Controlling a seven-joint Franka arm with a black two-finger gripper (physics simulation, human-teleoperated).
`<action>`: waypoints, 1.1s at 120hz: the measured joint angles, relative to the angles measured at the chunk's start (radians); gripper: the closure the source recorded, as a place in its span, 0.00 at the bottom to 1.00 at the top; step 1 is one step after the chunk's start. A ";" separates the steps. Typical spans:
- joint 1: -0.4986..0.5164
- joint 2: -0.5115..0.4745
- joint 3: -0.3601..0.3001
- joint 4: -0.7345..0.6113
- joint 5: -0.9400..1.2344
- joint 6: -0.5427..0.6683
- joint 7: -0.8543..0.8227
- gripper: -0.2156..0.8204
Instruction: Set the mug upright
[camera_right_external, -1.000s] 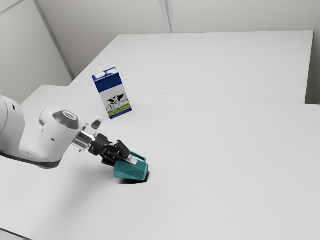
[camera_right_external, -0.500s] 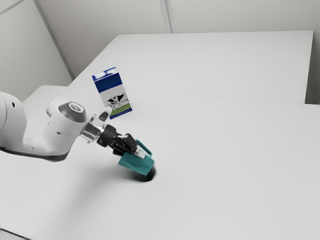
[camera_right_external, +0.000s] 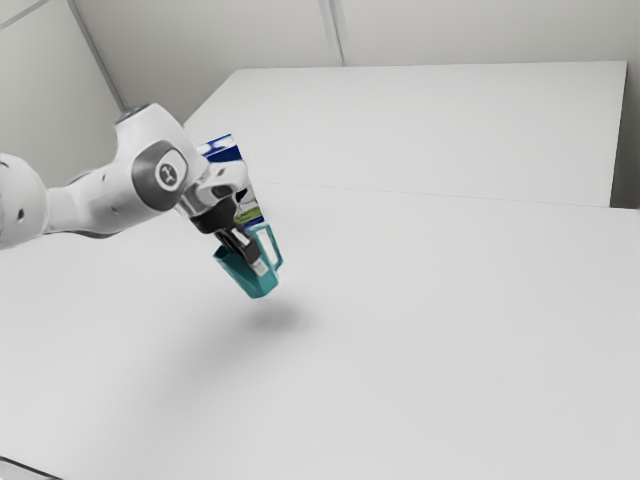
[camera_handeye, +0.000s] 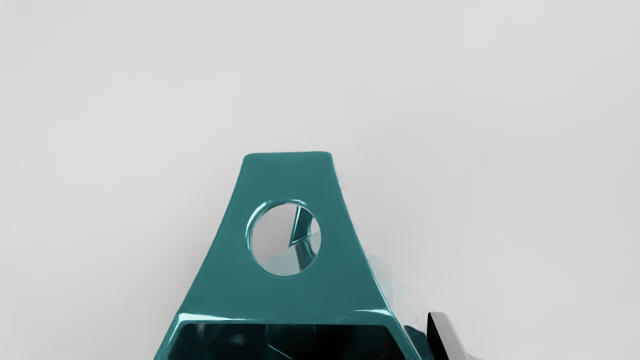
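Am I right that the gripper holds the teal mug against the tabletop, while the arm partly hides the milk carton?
The mug is not against the tabletop: the exterior view shows the gripper holding it raised, clear of its shadow. The rest stands.

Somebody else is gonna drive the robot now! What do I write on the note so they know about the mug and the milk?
Gripper: shut on the teal mug, holding it up off the table.
Mug: tilted, its base toward the exterior view's lower right.
Milk carton: on the table, partly behind the arm.
Done: mug gripped and lifted.
Left: turn the mug straight, lower it onto its base, then let go. I'd go gently, since it could tip if set down tilted.
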 joint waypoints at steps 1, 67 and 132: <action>-0.001 0.002 0.000 0.001 0.012 0.002 -0.002 0.95; -0.090 0.114 -0.001 0.011 0.238 0.171 -0.064 0.96; -0.099 0.153 -0.002 0.000 0.247 0.219 -0.098 0.94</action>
